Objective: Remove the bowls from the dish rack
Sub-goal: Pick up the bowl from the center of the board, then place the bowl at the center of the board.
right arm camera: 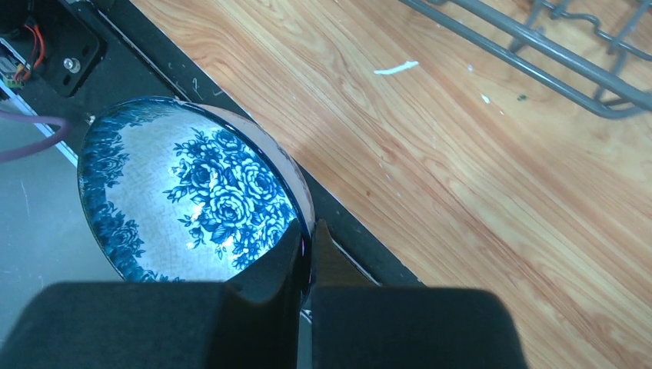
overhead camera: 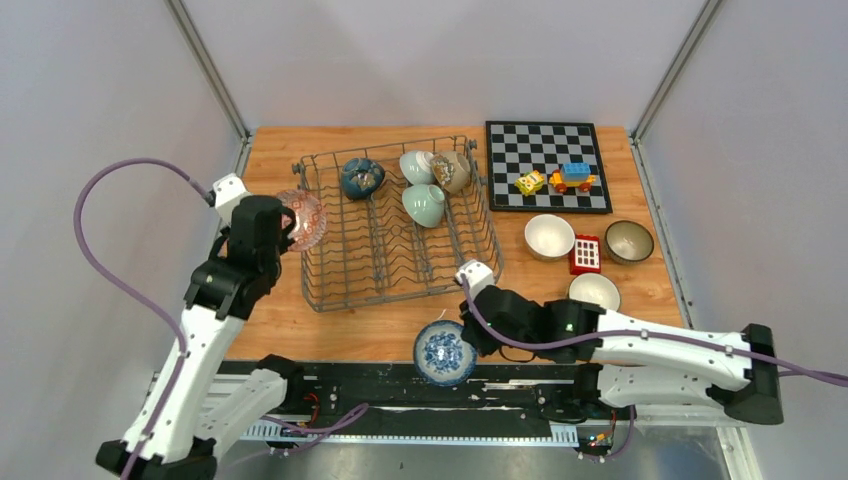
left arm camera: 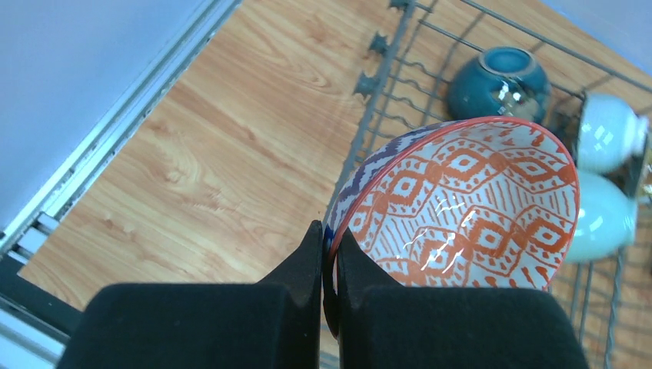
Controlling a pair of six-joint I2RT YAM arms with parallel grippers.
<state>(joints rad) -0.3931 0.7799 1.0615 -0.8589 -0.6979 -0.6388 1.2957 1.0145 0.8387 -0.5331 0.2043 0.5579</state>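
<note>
At far left, the left hand (left arm camera: 329, 247) is clamped on the rim of an orange-patterned bowl (left arm camera: 469, 207), holding it on edge at the left rim of the dish rack (overhead camera: 330, 296), partly over the wooden tabletop (overhead camera: 350, 335). Inside the rack, along its far side, four bowls wait: a dark teal bowl (overhead camera: 361, 177), a white bowl (overhead camera: 416, 166), a pale green bowl (overhead camera: 424, 204) and a beige-brown bowl (overhead camera: 452, 171). Nearer the arms' bases, the right hand (right arm camera: 306, 240) pinches the rim of a blue-and-white bowl (right arm camera: 192, 196), which hangs over the tabletop's near edge, clear of the rack. Farther right, three unloaded bowls (overhead camera: 549, 237) stand upright on the wood below a chessboard (overhead camera: 545, 150).

Both arms appear to be mid-carry, each with one bowl out of the rack and not yet set down. The next move calls for bringing each bowl over bare wood, levelling it, lowering it until it sits flat, and only then letting go. The right bowl needs to travel inward first, since it now overhangs the edge.
</note>
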